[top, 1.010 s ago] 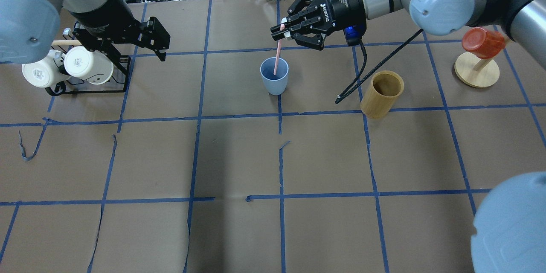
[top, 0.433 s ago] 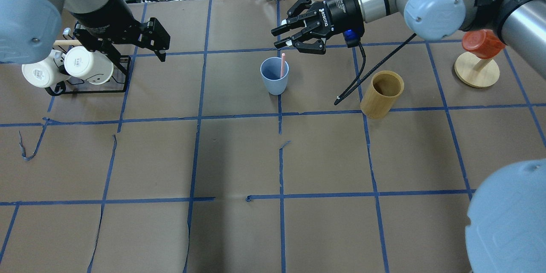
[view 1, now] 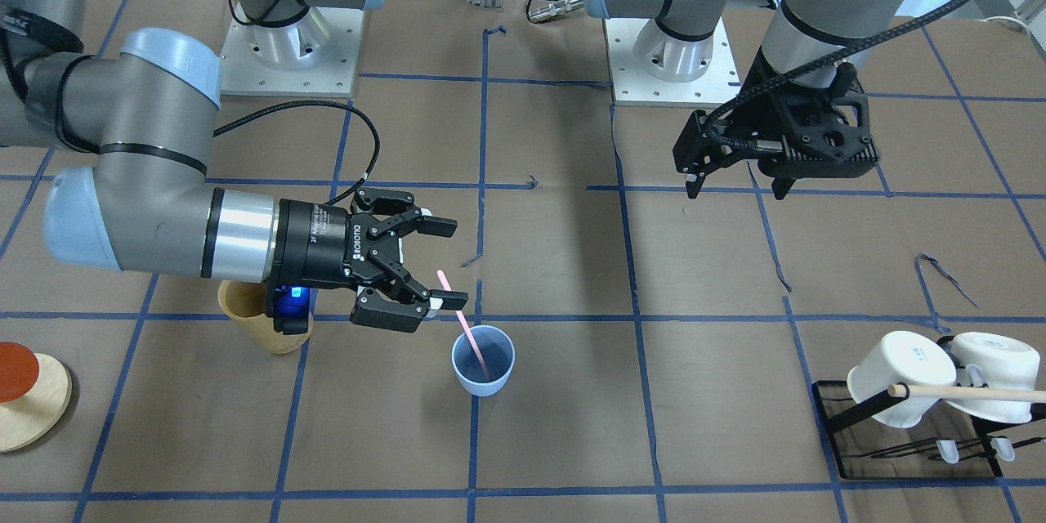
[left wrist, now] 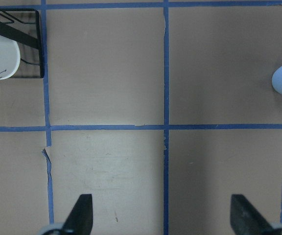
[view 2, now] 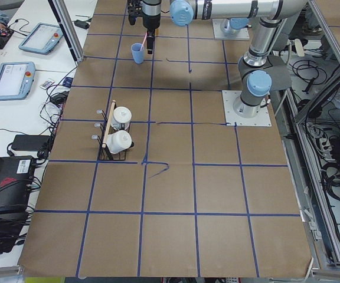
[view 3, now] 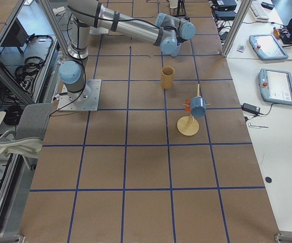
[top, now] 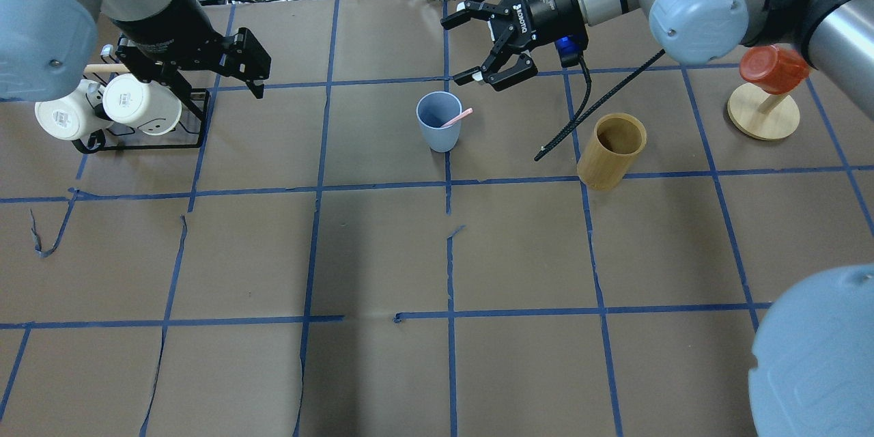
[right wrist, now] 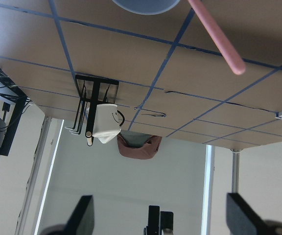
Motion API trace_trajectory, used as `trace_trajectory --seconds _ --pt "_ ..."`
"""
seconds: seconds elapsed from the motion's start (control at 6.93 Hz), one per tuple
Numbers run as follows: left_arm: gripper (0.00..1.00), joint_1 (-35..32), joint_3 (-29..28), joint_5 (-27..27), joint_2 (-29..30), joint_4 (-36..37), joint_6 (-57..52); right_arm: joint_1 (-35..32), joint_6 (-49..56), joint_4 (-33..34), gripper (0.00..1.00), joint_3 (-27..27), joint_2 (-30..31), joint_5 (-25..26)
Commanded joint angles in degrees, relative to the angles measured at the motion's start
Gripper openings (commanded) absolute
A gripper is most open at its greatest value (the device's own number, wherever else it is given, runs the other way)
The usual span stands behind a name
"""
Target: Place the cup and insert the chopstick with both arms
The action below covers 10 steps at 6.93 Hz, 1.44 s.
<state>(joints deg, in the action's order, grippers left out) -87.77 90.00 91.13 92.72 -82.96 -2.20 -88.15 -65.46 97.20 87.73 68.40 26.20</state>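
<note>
Two arms aloft | right gripper (top: 464, 48): level, fingers spread wide, empty, just beside cup (top: 438, 124) | left gripper (view 1: 735, 192): pointing down, spread, empty, near mug rack (top: 150, 146) | cup: upright mid-table, pink chopstick (top: 456, 118) inside, leaning on rim

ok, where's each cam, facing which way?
Front-facing: across the table, facing the robot; both arms, bases on top.
Overhead: behind its shoulders, looking down; both arms.
Left: table's end by the mug rack; arms beyond.
Right: opposite end, by the bamboo cup; right arm.
Left wrist: straight down; left pincer tips.
Right wrist: along the table past blue cup; right pincer tips.
Shared: front-facing and overhead both show chopstick in cup.
</note>
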Motion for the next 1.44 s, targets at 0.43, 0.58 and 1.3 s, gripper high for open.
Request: trace_trajectory --seconds 0.43,0.58,1.3 --pt "1.00 0.6 0.0 -0.3 0.0 0.0 0.0 1.0 3.6 7.0 1.00 -0.8 9.0 25.0" --pt "1.00 0.6 0.0 -0.2 0.0 0.1 -0.1 1.0 9.5 2.5 1.00 -1.0 10.3 28.7" --pt "1.00 0.6 0.1 -0.3 0.0 0.1 -0.1 1.1 64.5 -14.8 1.00 -1.9 16.9 56.7"
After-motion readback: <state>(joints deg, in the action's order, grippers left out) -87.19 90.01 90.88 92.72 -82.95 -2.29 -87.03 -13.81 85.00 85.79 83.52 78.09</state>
